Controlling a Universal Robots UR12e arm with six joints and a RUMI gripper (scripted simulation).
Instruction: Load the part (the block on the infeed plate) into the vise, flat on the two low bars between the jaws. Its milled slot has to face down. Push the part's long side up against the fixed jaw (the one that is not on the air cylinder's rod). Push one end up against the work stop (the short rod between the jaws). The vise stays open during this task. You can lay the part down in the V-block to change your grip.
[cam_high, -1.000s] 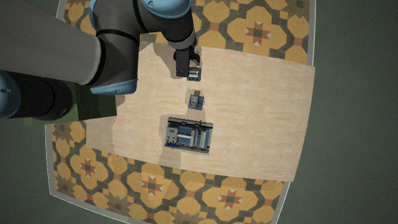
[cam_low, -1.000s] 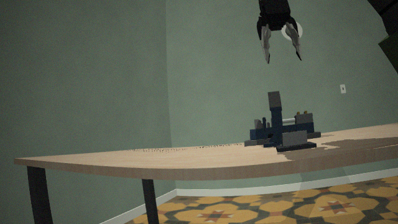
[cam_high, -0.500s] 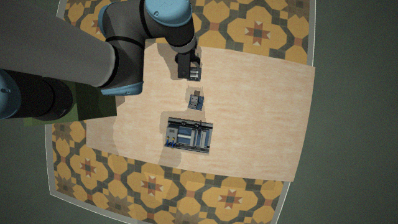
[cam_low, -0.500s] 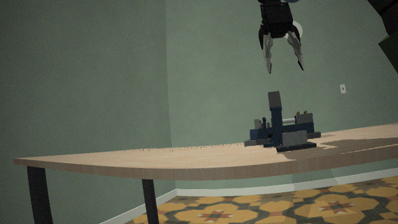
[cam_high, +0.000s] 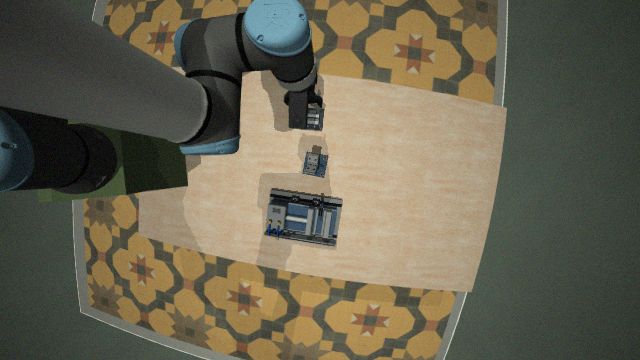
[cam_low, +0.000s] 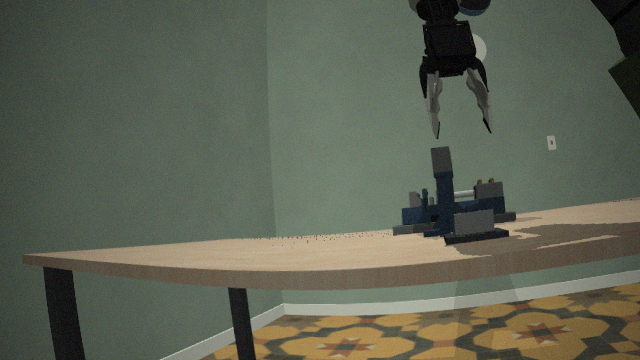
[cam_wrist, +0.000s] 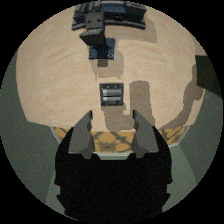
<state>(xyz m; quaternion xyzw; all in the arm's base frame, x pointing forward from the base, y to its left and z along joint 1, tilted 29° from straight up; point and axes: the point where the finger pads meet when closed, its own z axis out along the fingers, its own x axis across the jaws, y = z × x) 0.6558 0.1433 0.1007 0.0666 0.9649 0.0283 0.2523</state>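
Note:
The part (cam_wrist: 112, 95) is a small grey block lying on the dark infeed plate (cam_low: 475, 235) at the table's near end. It also shows in the side view (cam_low: 472, 221) and from above (cam_high: 315, 119). My gripper (cam_low: 461, 131) hangs well above it, fingers pointing down, open with nothing between them. In the wrist view the fingertips frame the part from just below it. The vise (cam_high: 305, 217) stands farther along the table, jaws apart. It is at the top of the wrist view (cam_wrist: 107, 14) and behind the V-block in the side view (cam_low: 480, 197).
The blue V-block (cam_high: 315, 164) stands between the infeed plate and the vise, with a tall grey upright piece (cam_low: 441, 160) on top. The table edge (cam_wrist: 115, 131) lies just behind the infeed plate. The arm's large links (cam_high: 150, 90) hang over the table's left side.

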